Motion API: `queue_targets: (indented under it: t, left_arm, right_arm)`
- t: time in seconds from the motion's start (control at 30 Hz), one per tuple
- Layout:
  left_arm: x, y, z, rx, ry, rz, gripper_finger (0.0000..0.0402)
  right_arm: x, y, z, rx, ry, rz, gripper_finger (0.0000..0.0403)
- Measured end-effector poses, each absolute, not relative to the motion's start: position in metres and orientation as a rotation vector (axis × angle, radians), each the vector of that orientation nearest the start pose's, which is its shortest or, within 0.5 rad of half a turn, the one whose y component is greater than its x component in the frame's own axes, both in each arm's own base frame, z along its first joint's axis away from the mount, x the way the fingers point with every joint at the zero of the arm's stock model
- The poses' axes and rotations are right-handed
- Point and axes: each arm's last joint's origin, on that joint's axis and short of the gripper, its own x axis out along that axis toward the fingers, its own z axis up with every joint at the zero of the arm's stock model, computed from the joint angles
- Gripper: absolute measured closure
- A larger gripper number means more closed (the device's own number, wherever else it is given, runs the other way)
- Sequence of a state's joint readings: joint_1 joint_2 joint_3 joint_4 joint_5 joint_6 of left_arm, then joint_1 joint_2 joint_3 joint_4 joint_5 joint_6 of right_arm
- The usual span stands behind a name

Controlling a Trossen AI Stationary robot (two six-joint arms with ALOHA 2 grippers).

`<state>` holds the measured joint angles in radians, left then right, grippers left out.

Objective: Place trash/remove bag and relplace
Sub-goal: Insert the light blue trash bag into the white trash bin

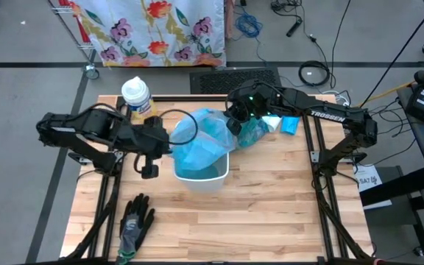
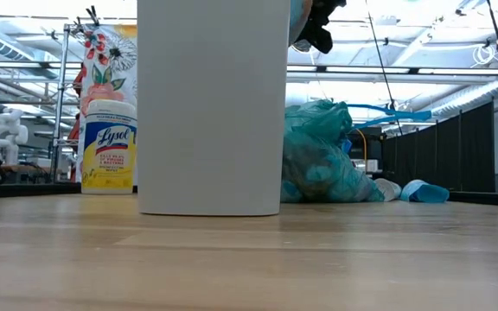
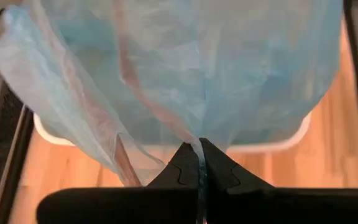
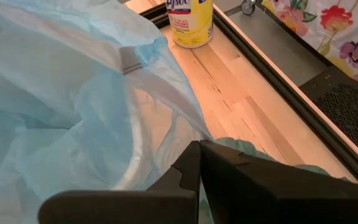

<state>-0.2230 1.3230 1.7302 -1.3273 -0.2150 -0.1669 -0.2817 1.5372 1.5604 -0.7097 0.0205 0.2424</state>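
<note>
A white bin [image 1: 210, 179] stands mid-table. A thin light-blue bag [image 1: 199, 140] is spread above its mouth, held up on either side by both grippers. My left gripper [image 1: 171, 141] is shut on the bag at the bin's left, and my right gripper [image 1: 233, 122] is shut on it at the bin's far right. A full teal bag [image 2: 322, 160] rests on the table right of the bin, its bottom on the wood. Loose trash lies just right of the full bag. My left gripper pinches a gathered fold of the light-blue bag's film [image 3: 197, 148] between its two fingers, coming slanting down from the table's left. The bag fans out from the fingers over the bin's rim [image 3: 291, 142]. My right gripper pinches the bag's edge [image 4: 197, 138] between its two fingers, slanting down from the table's far right. The film runs from there over the bin, loosely wrinkled. One layer or several, I cannot tell.
A yellow Lysol wipes tub [image 1: 137, 96] stands at the far left. A black-and-grey glove [image 1: 135, 221] lies near the front left. A small blue packet [image 1: 289, 125] lies right of the full bag. Bare wood shows at the front right.
</note>
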Motion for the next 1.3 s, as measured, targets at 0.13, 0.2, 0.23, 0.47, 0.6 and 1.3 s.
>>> queue_targets:
  t: [0.13,0.2,0.23,0.47,0.6,1.3]
  left_arm:
    - [0.212,-0.042,0.438,-0.024,0.859,0.093,0.0388]
    - [0.213,-0.042,0.438,-0.057,0.849,0.11,0.0375]
    - [0.213,-0.041,0.438,-0.072,0.849,0.121,0.0369]
    - [0.214,-0.035,0.438,-0.145,0.85,0.154,0.031]
    - [0.214,-0.034,0.438,-0.15,0.852,0.149,0.0271]
    - [0.199,-0.018,0.486,-0.032,0.601,0.376,0.0251]
  right_arm:
    - [0.316,-0.092,0.372,0.321,0.645,-0.372,0.0403]
    - [0.316,-0.092,0.372,0.321,0.644,-0.372,0.0403]
    - [0.316,-0.092,0.372,0.321,0.644,-0.372,0.0403]
    - [0.316,-0.092,0.372,0.321,0.644,-0.372,0.0403]
    - [0.316,-0.092,0.372,0.321,0.645,-0.371,0.0403]
    - [0.316,-0.092,0.372,0.317,0.645,-0.37,0.0403]
